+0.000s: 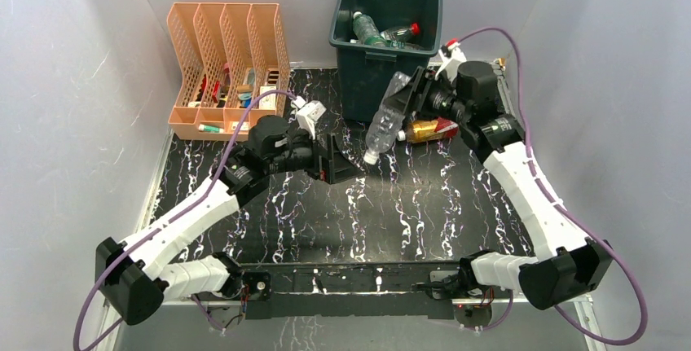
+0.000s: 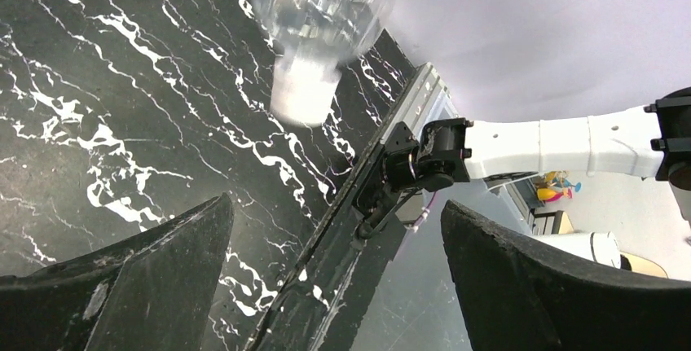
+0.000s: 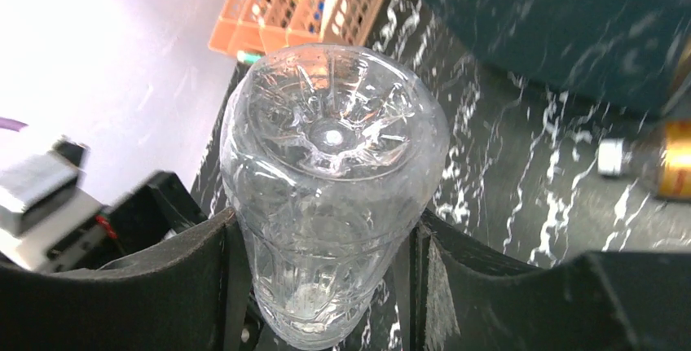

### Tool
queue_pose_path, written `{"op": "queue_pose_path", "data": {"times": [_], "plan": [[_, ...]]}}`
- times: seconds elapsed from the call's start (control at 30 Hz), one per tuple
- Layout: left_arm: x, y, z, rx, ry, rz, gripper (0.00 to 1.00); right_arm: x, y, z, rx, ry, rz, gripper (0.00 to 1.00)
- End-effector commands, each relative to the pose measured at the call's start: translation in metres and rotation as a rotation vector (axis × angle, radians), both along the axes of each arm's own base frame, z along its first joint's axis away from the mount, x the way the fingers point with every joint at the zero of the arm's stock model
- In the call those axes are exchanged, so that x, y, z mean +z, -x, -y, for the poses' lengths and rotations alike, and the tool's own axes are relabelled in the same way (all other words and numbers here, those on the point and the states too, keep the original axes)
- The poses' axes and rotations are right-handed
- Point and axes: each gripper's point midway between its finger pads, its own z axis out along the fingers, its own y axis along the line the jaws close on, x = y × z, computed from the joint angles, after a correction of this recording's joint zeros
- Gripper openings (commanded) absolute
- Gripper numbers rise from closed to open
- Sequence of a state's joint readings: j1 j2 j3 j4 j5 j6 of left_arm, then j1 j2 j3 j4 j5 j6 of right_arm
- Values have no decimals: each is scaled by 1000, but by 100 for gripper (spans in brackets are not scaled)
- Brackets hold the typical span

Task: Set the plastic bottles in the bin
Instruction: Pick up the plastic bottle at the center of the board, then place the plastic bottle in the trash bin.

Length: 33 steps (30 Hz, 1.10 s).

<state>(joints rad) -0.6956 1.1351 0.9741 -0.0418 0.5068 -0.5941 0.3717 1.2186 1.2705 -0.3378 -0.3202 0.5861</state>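
Note:
A clear plastic bottle (image 1: 385,121) hangs tilted, white cap down, just in front of the dark green bin (image 1: 358,90), with my right gripper (image 1: 412,98) shut on its body. In the right wrist view the bottle (image 3: 334,164) fills the gap between the fingers (image 3: 122,286), base toward the camera. My left gripper (image 1: 339,159) stands open and empty just left of the bottle's cap (image 2: 305,90). An orange bottle (image 1: 432,129) lies on the table by the bin's foot, also seen as the orange bottle (image 3: 664,160) in the right wrist view. Several bottles (image 1: 383,33) lie inside the bin.
A peach slotted organizer (image 1: 228,66) with small items stands at the back left. The black marbled table (image 1: 407,212) has a metal rail along its near edge, and grey walls close in both sides.

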Motion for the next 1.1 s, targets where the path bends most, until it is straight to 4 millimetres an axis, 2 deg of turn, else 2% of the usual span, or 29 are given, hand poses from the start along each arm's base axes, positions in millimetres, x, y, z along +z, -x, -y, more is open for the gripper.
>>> {"op": "queue_pose_path", "data": {"times": [0.0, 0.13, 0.27, 0.43, 0.57, 0.73, 0.83, 0.93, 1.07], "plan": [[-9, 11, -13, 20, -33, -38, 98, 84, -10, 11, -50, 8, 229, 59], [-16, 11, -15, 24, -39, -44, 98, 140, -28, 7, -63, -41, 356, 59], [-26, 10, -12, 16, -51, -63, 98, 184, -49, 2, -72, -94, 464, 58], [-38, 5, -7, 5, -75, -75, 98, 211, -83, 4, -98, -150, 545, 59], [-46, 0, 0, -8, -80, -91, 98, 226, -118, 18, -147, -194, 625, 60], [-64, -8, 8, -21, -104, -129, 98, 225, -179, 45, -177, -278, 641, 60], [-73, -9, 15, -35, -99, -147, 98, 226, -201, 65, -168, -356, 641, 59], [-87, -11, 20, -40, -99, -166, 98, 215, -219, 75, -159, -371, 635, 59], [-108, -12, 28, -72, -97, -204, 98, 190, -245, 74, -153, -347, 601, 59]]}}
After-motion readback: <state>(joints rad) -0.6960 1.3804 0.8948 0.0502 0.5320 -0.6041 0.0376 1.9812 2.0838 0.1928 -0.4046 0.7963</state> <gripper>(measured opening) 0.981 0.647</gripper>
